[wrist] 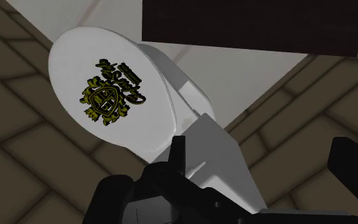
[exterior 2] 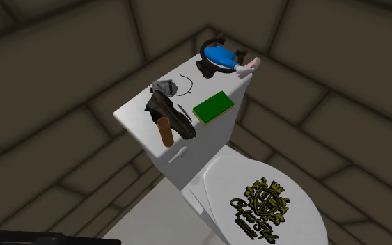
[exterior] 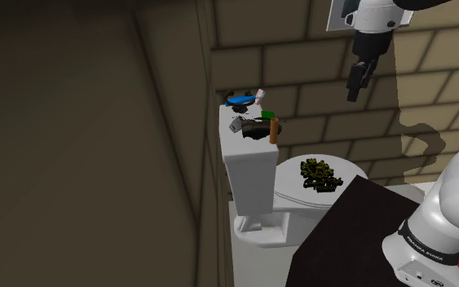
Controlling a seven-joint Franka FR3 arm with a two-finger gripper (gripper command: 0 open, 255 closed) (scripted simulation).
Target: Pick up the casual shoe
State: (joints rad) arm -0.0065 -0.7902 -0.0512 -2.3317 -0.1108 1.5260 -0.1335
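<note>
The casual shoe (exterior 2: 173, 115) is dark brown and lies on the white toilet tank lid (exterior 2: 135, 111), near the lid's front edge. In the shoulder view the shoe (exterior: 253, 128) sits mid-lid, touching a brown cylinder (exterior: 274, 130). My black gripper (exterior: 355, 91) hangs high against the brick wall, well above the shoe and off towards the shoulder view's right, with nothing between its fingers. Seen from the wrist, the gripper (wrist: 266, 172) is open, its fingers (wrist: 352, 172) standing apart over the toilet below.
A brown cylinder (exterior 2: 165, 131), a green block (exterior 2: 214, 106), a blue object (exterior 2: 222, 57) and a small grey item (exterior 2: 165, 88) crowd the tank lid. The closed toilet lid (exterior 2: 260, 202) bears a gold crest. The dark stand (exterior: 358, 236) sits beside the toilet. Brick walls enclose it.
</note>
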